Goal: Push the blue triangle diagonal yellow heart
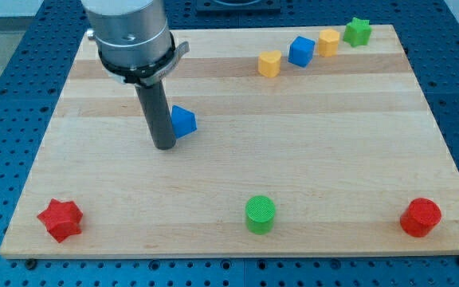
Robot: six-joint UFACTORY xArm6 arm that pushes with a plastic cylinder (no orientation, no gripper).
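The blue triangle (183, 122) lies on the wooden board (237, 183), left of centre. My tip (164, 146) stands right against its left side, touching or nearly touching it. The yellow heart (269, 63) sits toward the view's top, well up and to the right of the triangle. The rod comes down from the arm's grey body at the view's top left.
A blue cube (301, 51), a yellow block (328, 42) and a green star (357, 32) run in a line up and right of the heart. A red star (60, 219), a green cylinder (260, 214) and a red cylinder (420, 217) sit along the bottom edge.
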